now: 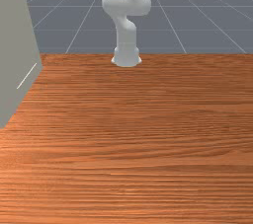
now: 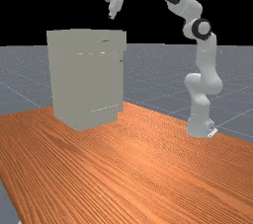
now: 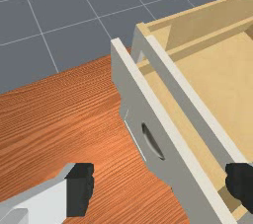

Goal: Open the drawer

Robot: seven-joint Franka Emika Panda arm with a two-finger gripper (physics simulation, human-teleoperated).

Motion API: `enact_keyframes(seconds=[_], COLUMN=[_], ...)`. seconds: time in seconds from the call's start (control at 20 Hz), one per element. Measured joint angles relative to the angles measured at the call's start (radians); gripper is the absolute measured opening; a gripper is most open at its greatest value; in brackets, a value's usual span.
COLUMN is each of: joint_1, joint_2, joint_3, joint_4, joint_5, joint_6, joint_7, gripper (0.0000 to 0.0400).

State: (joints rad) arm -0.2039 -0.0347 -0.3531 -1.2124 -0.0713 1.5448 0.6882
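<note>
In the far view my gripper (image 2: 112, 16) hangs above the grey cabinet's top, pointing down. The wrist view has the gripper (image 3: 159, 187) open, its two black fingertips wide apart with nothing held. Below them, the grey drawer front (image 3: 134, 97) stands a little out from the cabinet frame (image 3: 190, 104), with pale wood of the drawer's inside showing in the gap. A curved grey handle (image 3: 152, 140) sits on the outer face of that front, not touched by either finger. The top drawer (image 2: 118, 45) juts slightly toward the far view's right.
The grey cabinet (image 2: 84, 85) stands on the wooden table (image 2: 133, 168), and its side (image 1: 17, 40) rises at the front view's left. Its top is uncovered in the wrist view, where pale inner walls (image 3: 207, 25) show. The arm's base stands at the far view's right.
</note>
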Motion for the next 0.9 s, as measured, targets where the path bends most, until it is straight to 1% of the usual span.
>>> enact_keyframes(seconds=[0.25,0.45,0.7,0.8,0.9], joint_1=[-0.025,-0.036,-0.021,-0.018,-0.010], joint_2=[0.028,0.106,0.109,0.121,0.105], joint_3=[-0.022,-0.028,-0.027,-0.021,-0.008], joint_4=[-0.001,-0.014,-0.017,-0.072,-0.093], joint_5=[-0.004,-0.011,-0.014,-0.008,-0.007], joint_6=[0.029,0.031,0.037,0.033,0.035], joint_7=[-0.023,-0.019,-0.010,-0.006,-0.005], gripper=[0.0400,0.0400,0.0400,0.0400,0.0400])
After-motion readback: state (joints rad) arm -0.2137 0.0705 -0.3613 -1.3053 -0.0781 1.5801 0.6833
